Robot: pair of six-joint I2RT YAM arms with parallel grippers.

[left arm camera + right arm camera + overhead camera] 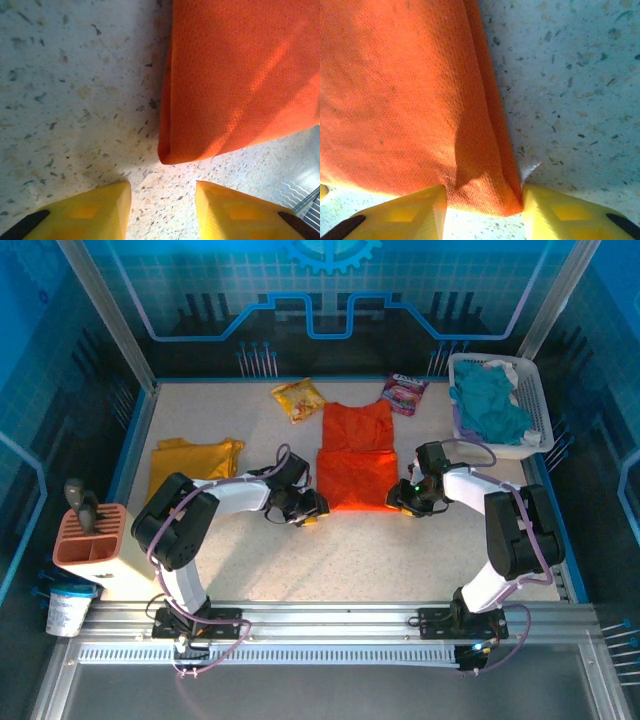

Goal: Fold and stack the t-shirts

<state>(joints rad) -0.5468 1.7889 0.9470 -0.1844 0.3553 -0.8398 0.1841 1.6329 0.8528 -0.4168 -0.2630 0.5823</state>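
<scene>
— Where is the orange t-shirt [357, 455]?
— It lies in the middle of the bench [350, 560]. The mustard t-shirt [195, 458] lies folded at the left, well apart from it.
— And the left fingers [95, 212]?
— They are released, low at the near left corner of the orange t-shirt. The corner is just in front of them, and between them I see bare bench.
— The right fingers [405, 215]?
— Also released, at the near right corner. One finger stands on each side of this corner. The cloth lies flat between them and is not squeezed.
— What else is there?
— A yellow snack packet [298, 398] and a purple snack packet [405, 392] lie beside the far end of the orange t-shirt, one on each side. A white basket [492, 361] with teal cloth [490, 405] stands at the far right.
</scene>
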